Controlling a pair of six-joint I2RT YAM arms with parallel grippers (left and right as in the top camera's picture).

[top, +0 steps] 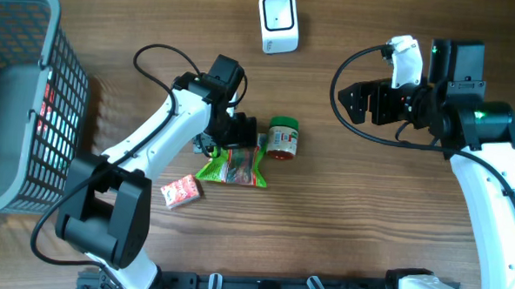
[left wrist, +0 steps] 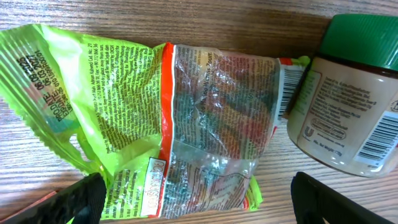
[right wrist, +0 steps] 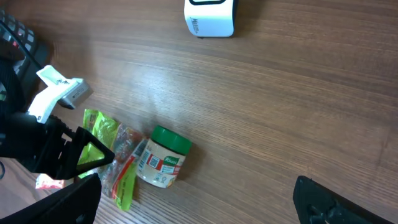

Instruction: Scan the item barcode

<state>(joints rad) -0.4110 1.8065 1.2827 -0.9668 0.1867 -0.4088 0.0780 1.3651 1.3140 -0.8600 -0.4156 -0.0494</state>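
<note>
A green and clear candy bag [left wrist: 174, 124] lies flat on the wooden table, its barcode [left wrist: 289, 87] at the right end. My left gripper [left wrist: 199, 208] is open just above it, with one black finger [left wrist: 74, 199] at the bag's lower left and the other well off to the right. From overhead the left gripper [top: 230, 143] hovers over the bag [top: 235, 167]. A green-lidded jar [top: 283, 138] lies beside the bag. The white scanner [top: 278, 22] stands at the table's far edge. My right gripper [top: 355, 101] is open and empty, held apart at the right.
A grey wire basket [top: 20, 99] stands at the left edge. A small red box [top: 181, 191] lies in front of the bag. The right wrist view shows the scanner [right wrist: 210, 17], the jar [right wrist: 163, 157] and the bag [right wrist: 115, 155] under the left arm.
</note>
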